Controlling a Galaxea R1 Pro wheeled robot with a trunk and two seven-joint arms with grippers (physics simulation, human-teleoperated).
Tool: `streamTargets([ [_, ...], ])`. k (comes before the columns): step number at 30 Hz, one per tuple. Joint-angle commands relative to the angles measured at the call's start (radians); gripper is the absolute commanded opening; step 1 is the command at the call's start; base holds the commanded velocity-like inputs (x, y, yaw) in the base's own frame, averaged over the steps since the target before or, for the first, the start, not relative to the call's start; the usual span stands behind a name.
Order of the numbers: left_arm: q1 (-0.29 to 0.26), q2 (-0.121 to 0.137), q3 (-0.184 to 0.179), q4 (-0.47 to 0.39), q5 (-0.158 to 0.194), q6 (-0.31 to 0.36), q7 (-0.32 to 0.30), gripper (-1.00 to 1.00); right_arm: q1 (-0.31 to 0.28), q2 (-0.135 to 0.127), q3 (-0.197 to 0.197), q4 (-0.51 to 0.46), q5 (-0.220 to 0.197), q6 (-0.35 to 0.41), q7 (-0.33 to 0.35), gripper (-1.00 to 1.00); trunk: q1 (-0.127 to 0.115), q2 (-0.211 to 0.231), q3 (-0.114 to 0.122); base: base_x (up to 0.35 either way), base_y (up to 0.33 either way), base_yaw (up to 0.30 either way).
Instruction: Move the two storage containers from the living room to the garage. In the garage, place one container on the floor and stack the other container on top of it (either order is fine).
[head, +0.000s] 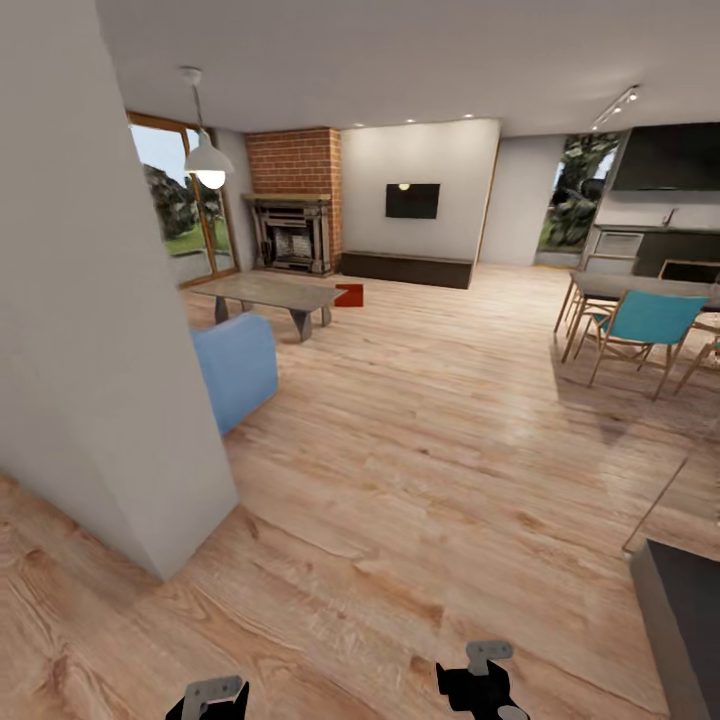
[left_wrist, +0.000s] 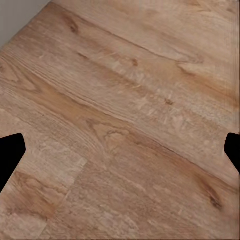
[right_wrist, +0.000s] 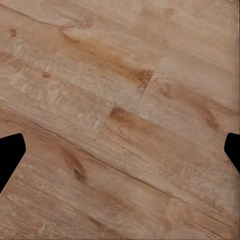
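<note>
Red-orange rectangular storage container (head: 349, 295) sits beyond the low table; left gripper (left_wrist: 120, 150) and right gripper (right_wrist: 120, 150) hang spread wide, empty, above light wood plank flooring (head: 430, 470).

A red storage container (head: 349, 295) sits on the wood plank floor (head: 420, 450) at twelve o'clock, just beside the low table (head: 268, 293). The brick fireplace (head: 293, 200) stands behind. A blue chair (head: 640, 325) is at two o'clock.

Both arms are tucked low, just poking in at the bottom edge of the head view. Left gripper (head: 215, 697) sits bottom left of centre, right gripper (head: 484, 680) bottom right of centre. In each wrist view the black fingertips (left_wrist: 10, 155) (right_wrist: 10, 155) sit at opposite edges, spread wide apart, nothing between them.
</note>
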Motion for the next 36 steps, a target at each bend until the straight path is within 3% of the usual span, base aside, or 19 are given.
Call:
streamTargets([
  [1, 0.000, -0.001, 0.008, 0.000, -0.005, -0.002, -0.008, 1.00, -0.001, 0.000, 0.005, 0.001, 0.000, -0.003, -0.005, 1.00, 0.001, 0.000, -0.001, 0.347, 0.000, -0.264],
  [36, 0.000, -0.001, 0.008, 0.000, -0.005, -0.002, -0.008, 1.00, -0.001, 0.000, 0.005, 0.001, 0.000, -0.003, -0.005, 1.00, 0.001, 0.000, -0.001, 0.347, -0.031, -0.263],
])
